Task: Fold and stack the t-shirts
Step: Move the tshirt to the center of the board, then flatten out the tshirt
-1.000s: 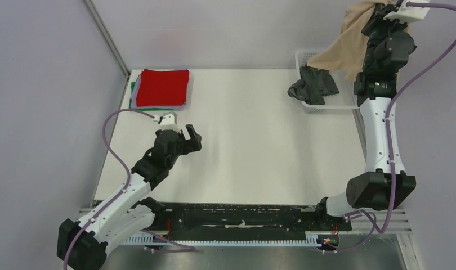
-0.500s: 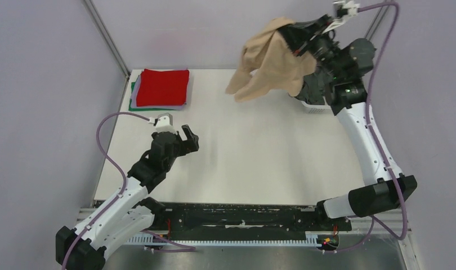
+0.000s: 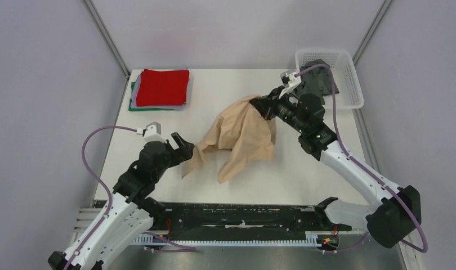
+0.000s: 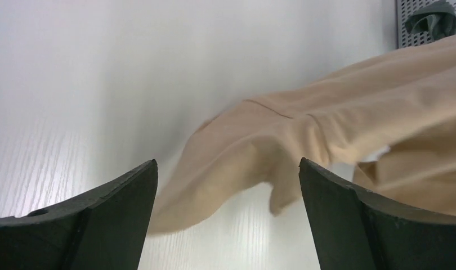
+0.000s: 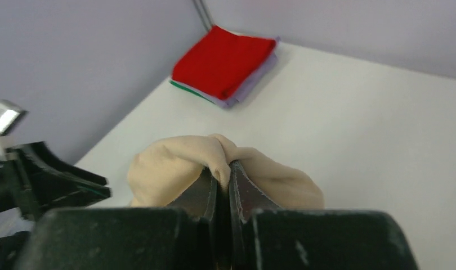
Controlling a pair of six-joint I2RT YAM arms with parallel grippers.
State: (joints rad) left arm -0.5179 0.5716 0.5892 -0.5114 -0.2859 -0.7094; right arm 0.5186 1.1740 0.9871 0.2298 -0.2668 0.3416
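My right gripper (image 3: 262, 103) is shut on a fold of the tan t-shirt (image 3: 240, 135) and holds it over the middle of the table, the cloth hanging down and trailing on the surface. The pinch shows in the right wrist view (image 5: 223, 169). My left gripper (image 3: 182, 148) is open and empty at the shirt's left edge; the tan shirt (image 4: 304, 135) lies just ahead of its fingers. A folded stack with the red shirt (image 3: 164, 86) on top, lavender and green below, lies at the far left corner. The dark grey shirt (image 3: 318, 79) lies in the basket.
The white mesh basket (image 3: 349, 84) stands at the far right corner. Grey walls with metal posts close off the table's left, back and right sides. A black rail runs along the near edge.
My right arm swung the tan shirt from high above the basket down and left onto the middle of the table. My left gripper moved slightly nearer and toward the shirt's edge.
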